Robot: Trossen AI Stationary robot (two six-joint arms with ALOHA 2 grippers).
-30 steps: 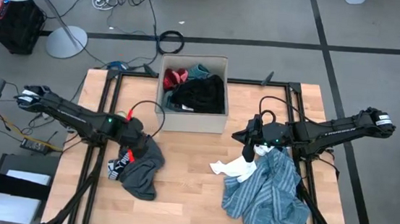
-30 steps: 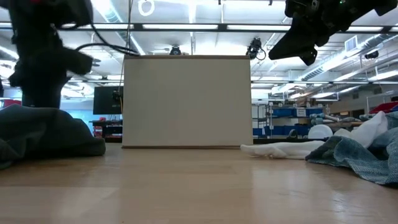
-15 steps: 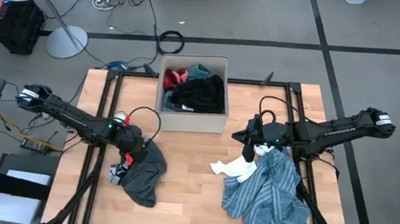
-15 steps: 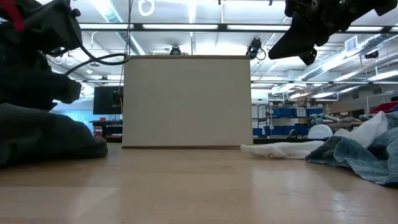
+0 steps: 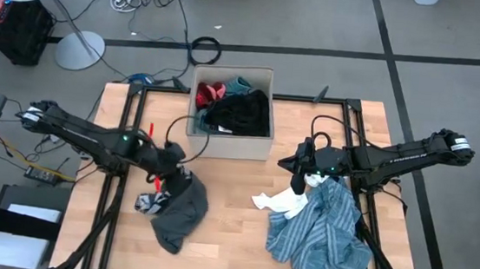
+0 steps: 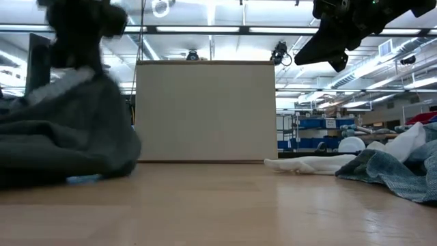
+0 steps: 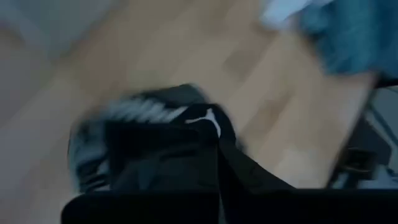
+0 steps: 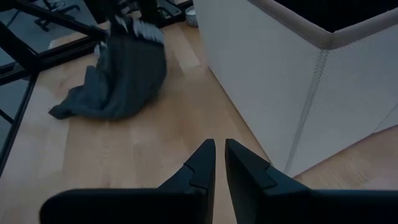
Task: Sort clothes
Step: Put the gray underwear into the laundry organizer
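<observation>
Garment point(image 5: 179, 214) newly lifted by left claw point(image 5: 170, 165)

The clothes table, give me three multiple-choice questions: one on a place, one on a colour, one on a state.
1. Where does the striped shirt lie?
A. in the box
B. on the table's right side
C. on the floor

2. What colour is the garment at the left gripper?
A. dark grey
B. yellow
C. white

3. How is the left gripper?
A. wide open
B. out of view
C. shut on the garment

Answers: B, it spreads below the right gripper in the high view; A, it shows dark grey in every view; C, the cloth hangs pinched from it.
</observation>
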